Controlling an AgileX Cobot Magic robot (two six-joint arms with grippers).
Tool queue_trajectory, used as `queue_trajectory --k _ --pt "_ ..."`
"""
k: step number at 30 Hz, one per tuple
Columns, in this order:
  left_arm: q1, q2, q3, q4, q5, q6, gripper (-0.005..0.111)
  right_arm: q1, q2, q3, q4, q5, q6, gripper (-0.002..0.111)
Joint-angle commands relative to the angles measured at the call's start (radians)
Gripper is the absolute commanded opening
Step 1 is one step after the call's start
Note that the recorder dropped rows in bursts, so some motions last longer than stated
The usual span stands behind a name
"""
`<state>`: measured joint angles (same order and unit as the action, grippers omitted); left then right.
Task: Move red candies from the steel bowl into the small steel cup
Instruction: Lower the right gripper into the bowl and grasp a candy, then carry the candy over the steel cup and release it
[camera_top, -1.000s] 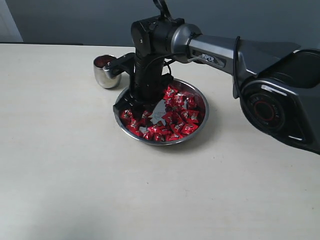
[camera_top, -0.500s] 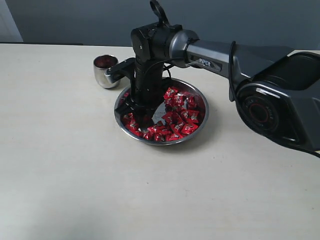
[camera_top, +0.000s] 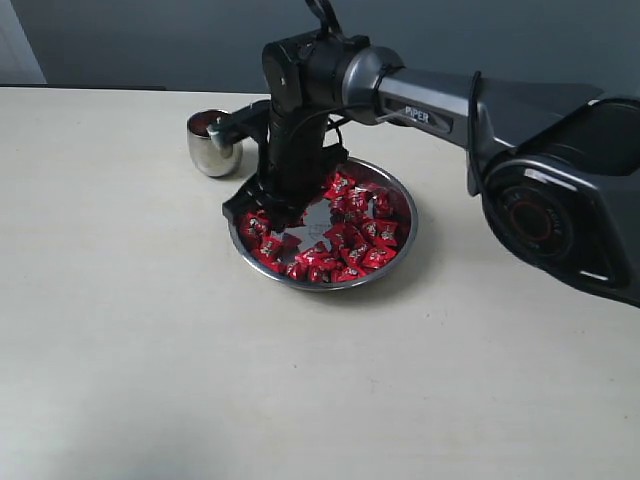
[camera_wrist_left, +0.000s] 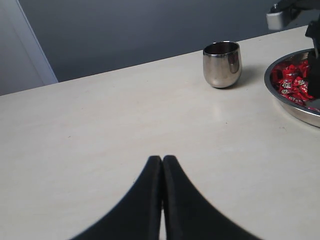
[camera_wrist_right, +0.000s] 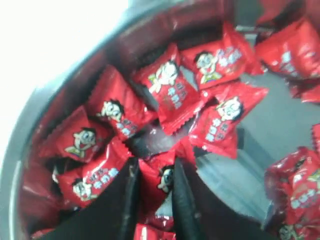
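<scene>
The steel bowl (camera_top: 405, 222) sits mid-table, holding many red candies (camera_top: 352, 243). My right gripper (camera_top: 262, 214) reaches down into the bowl's left side. In the right wrist view its fingertips (camera_wrist_right: 155, 172) are closed on a red candy (camera_wrist_right: 159, 184), with other wrapped candies (camera_wrist_right: 167, 92) lying around it against the bowl wall (camera_wrist_right: 20, 165). The small steel cup (camera_top: 213, 146) stands upright just left of the bowl, with something red inside. My left gripper (camera_wrist_left: 162, 159) is shut and empty above bare table, with the cup (camera_wrist_left: 222, 63) and bowl rim (camera_wrist_left: 295, 109) ahead of it.
The right arm's dark body (camera_top: 560, 200) fills the right of the exterior view. A grey wall (camera_top: 150, 40) runs behind the table's far edge. Pale tabletop (camera_top: 200, 370) spreads in front of and left of the bowl.
The right gripper dipped deeper among the candies at the bowl's left side, then shifted slightly back toward the left rim. Cup and bowl stayed put.
</scene>
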<state>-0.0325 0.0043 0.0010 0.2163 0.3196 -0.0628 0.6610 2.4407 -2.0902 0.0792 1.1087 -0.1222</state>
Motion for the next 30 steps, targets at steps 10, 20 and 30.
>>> queue_trajectory --k 10,20,30 --pt "0.000 -0.004 -0.001 -0.001 -0.007 -0.005 0.000 -0.002 -0.041 0.000 0.171 -0.653 0.109 0.000" --pt "0.000 -0.004 -0.001 -0.001 -0.007 -0.005 0.000 -0.002 0.049 0.000 0.290 -0.960 0.206 0.000" --pt "0.000 -0.004 -0.001 -0.001 -0.007 -0.005 0.000 -0.002 0.090 0.000 0.290 -1.011 0.209 0.000"
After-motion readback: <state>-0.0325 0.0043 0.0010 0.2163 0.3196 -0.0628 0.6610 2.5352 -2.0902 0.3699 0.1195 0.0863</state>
